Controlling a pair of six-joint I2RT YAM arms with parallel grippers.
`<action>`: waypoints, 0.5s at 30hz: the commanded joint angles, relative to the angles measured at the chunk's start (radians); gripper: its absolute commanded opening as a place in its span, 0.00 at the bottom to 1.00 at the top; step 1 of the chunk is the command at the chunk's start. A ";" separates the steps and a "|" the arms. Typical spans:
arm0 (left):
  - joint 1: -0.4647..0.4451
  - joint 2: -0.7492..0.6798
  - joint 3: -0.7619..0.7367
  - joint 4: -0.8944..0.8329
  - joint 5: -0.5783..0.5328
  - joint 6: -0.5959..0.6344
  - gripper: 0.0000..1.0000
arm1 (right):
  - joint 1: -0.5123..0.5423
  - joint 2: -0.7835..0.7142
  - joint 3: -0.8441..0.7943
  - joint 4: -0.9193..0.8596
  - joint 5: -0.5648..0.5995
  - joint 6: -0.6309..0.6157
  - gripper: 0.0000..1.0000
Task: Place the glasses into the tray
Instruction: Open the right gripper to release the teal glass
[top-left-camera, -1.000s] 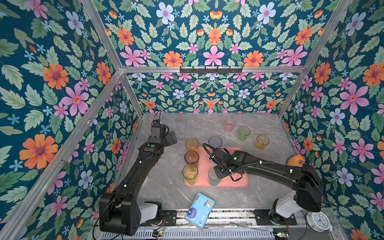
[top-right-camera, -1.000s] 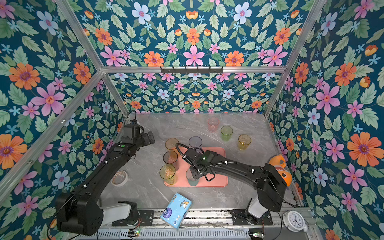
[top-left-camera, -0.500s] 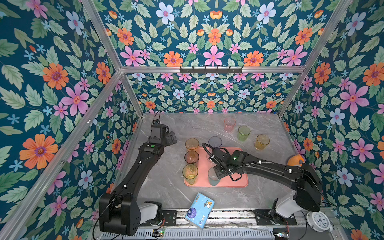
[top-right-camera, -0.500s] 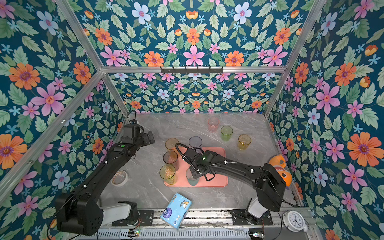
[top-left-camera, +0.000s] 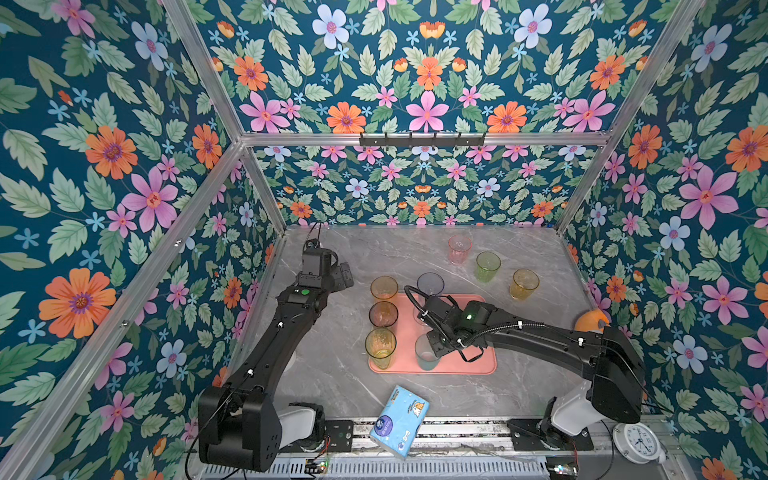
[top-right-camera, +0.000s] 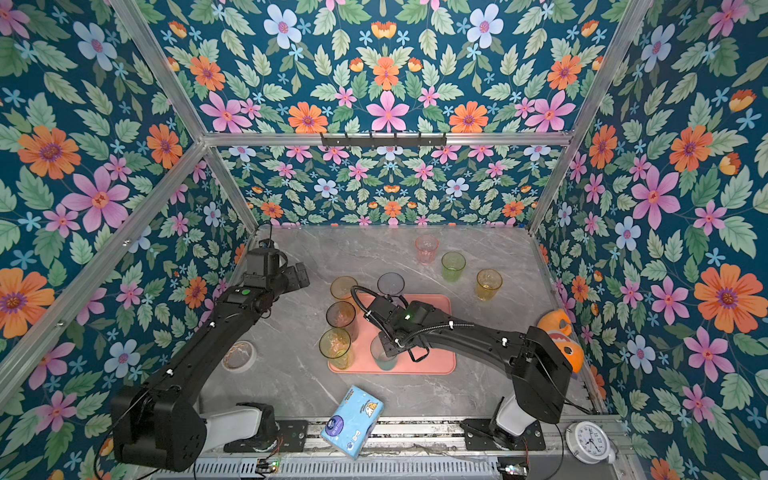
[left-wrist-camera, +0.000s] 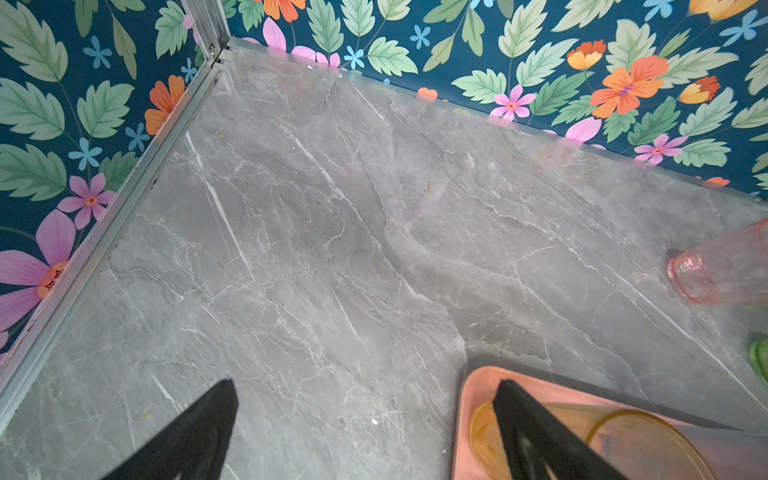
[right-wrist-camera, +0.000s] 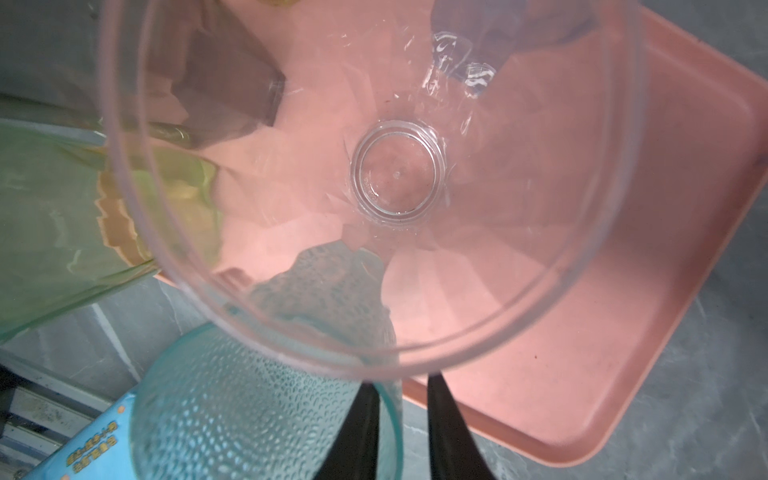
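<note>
Nine glasses in total, going left to right. The left gripper (left-wrist-camera: 365, 384) hangs over the bare marble table (left-wrist-camera: 332, 208) by the far-left corner of the tray (top-left-camera: 478, 361). Its fingers are spread wide with nothing between them.

Three glasses stand down the tray's left edge: the amber glass (top-left-camera: 384, 287) at the back, the grey glass (top-left-camera: 383, 314) in the middle and the tall yellow glass (top-left-camera: 380, 347) at the front. Next over are the blue-grey glass (top-left-camera: 430, 284) at the far edge, the clear glass (right-wrist-camera: 395, 187) mid-tray, and the teal glass (top-left-camera: 426, 353) near the front, just beside the tall yellow glass.

The right gripper (right-wrist-camera: 401, 380) straddles the teal glass's wall, one finger inside and one outside. The jaws are parted a bit with a gap showing, so it isn't pinching.

Off the tray, far right on the table and all upright, are the pink glass (top-left-camera: 459, 248), green glass (top-left-camera: 487, 266) and short yellow glass (top-left-camera: 523, 284).
</note>
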 joint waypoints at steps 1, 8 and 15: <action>0.000 0.000 0.002 -0.001 -0.009 -0.004 0.99 | 0.001 -0.010 0.007 -0.025 0.022 0.023 0.27; 0.000 0.002 0.007 -0.001 -0.009 -0.005 0.99 | 0.001 -0.040 0.027 -0.046 0.027 0.024 0.33; 0.000 0.005 0.014 -0.002 -0.010 -0.003 0.99 | 0.001 -0.113 0.047 -0.066 0.040 0.012 0.38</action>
